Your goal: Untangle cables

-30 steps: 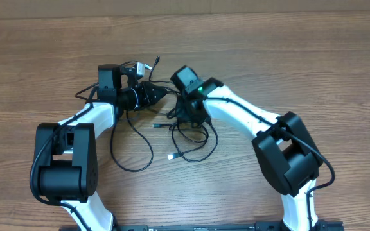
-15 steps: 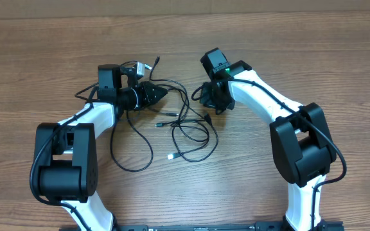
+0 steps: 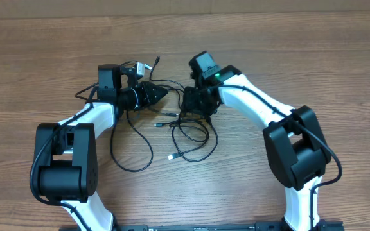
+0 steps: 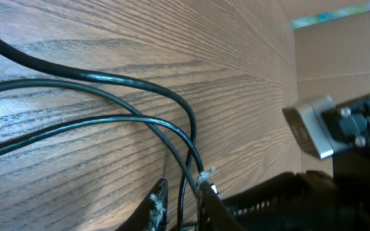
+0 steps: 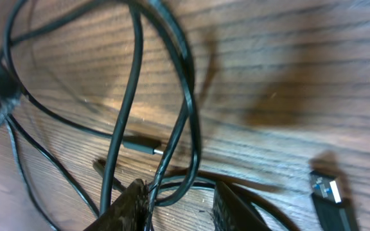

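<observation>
The cables (image 4: 108, 77) lie in loose loops on the tabletop (image 3: 300, 51), just right of the left gripper (image 3: 162, 92), which is clamped on one strand. The right gripper (image 5: 182, 192), further right of the left gripper, straddles two strands with its jaws apart.

Overhead: looking straight down from far off, covering the broad tabletop (image 3: 313, 51). Right wrist: pointing steeply down, very near the cables (image 5: 189, 102). Left wrist: skimming low along the tabletop, close, sharing those same cables.
</observation>
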`<state>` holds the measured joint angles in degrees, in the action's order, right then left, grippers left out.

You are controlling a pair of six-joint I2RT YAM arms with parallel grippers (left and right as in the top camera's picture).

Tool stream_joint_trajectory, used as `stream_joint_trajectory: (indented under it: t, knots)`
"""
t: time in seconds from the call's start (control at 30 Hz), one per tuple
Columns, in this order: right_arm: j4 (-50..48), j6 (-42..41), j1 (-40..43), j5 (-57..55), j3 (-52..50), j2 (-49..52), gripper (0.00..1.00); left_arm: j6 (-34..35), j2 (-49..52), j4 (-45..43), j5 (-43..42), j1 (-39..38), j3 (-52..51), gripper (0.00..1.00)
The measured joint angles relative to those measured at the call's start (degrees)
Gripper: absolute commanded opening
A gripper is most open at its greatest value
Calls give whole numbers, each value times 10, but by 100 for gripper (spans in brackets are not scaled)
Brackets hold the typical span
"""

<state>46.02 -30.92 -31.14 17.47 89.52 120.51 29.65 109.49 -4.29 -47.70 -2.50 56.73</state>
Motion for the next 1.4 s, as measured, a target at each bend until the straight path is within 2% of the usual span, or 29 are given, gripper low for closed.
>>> stream_joint_trajectory:
  t: [0.2,0.3,0.6,1.4]
  knots:
    - [14,-11,-33,-76,0,0,31,0,0,0,0,0,0,17]
    - [14,-14,-43,-102,0,0,26,0,0,0,0,0,0,18]
    - [26,-19,-45,-172,0,0,25,0,0,0,0,0,0,18]
    - [-1,-34,-45,-180,0,14,25,0,0,0,0,0,0,19]
